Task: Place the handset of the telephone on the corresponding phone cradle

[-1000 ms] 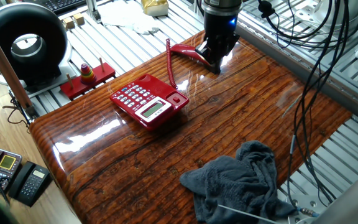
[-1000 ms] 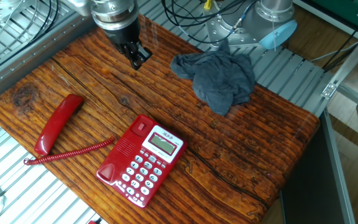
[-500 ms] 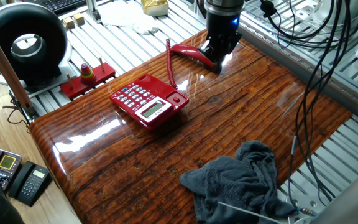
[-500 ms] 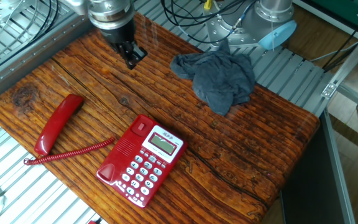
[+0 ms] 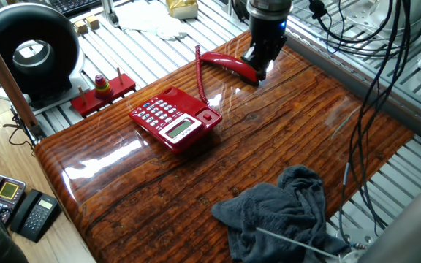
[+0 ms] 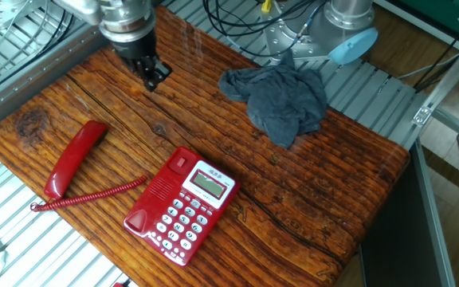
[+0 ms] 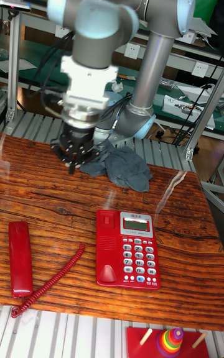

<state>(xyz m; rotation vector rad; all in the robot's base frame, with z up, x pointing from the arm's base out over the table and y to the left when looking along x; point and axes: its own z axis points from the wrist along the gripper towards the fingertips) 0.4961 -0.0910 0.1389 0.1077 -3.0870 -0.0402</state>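
The red handset [image 6: 73, 159] is lying flat on the wooden worktop [image 6: 309, 183], off by itself. It is not on the telephone [image 6: 181, 203] yet. In the tall fixed view it lies at the far left, and the telephone sits to the right of it with a gap between them. A curly red cord [image 6: 90, 195] runs along the wood from the handset's end toward the telephone, so the two are joined even though they are apart.

The long dip down the left side of the telephone is the phone cradle [image 7: 107, 247]. Nothing is in it. That is where the handset should go, and it looks about as long as the handset, so I think it will fit if it is laid in straight.

The tool [image 6: 151, 76] hangs over the wood, up above the worktop and away from the handset. It has nothing in it. Its two fingers look close together, but the pictures are too small for me to say if they are fully closed.

I think the arm is on its way to the handset, because the tool is over bare wood with nothing there to pick up. It will need to come down over the middle of the handset, where it is thinner.

A grey cloth [image 6: 281, 100] is bunched up on the other side of the worktop, out of the way.
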